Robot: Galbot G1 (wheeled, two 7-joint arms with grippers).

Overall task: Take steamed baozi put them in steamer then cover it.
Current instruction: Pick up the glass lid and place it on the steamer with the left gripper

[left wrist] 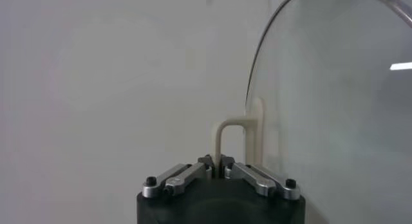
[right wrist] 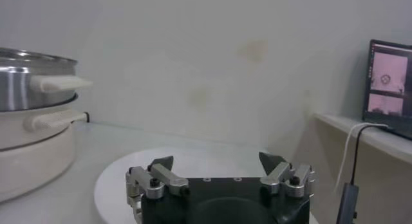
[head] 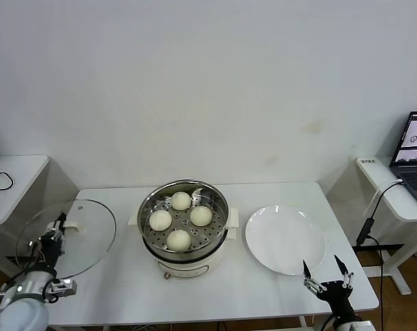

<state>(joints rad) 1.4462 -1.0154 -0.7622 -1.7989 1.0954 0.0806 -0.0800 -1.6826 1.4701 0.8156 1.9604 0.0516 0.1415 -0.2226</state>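
The left gripper (head: 56, 231) is pinching the cream handle (left wrist: 230, 138) of the cover (head: 67, 238), with its jaws pressed tight together on it. The cover is hanging at the left edge of the table (head: 112, 289), roughly level, well apart from the steamer (head: 184, 219). The steamer is sitting in the middle of the table on its cream pot base (head: 187, 263).

The right gripper (head: 327, 274) is waiting low near the front right corner, just past the edge of the white plate (head: 285, 239). Its jaws are spread wide and it is holding nothing.

What could go wrong? The grip is on a thin handle, and the glass cover is big. It looks like it could swing or slip while the arm is carrying it across. If it is coming in too low, its rim could be bumping the steamer's side and pushing the pot. If it is landing off to one side, it could be sitting crooked on the rim, or pressing on a bun that is sticking up.

Counting now. There are four baozi (head: 180, 201), and all four are lying inside the steamer. There is one steamer, one cover and one white plate, which has nothing on it. A laptop (head: 416, 157) is sitting on a side desk to the right.
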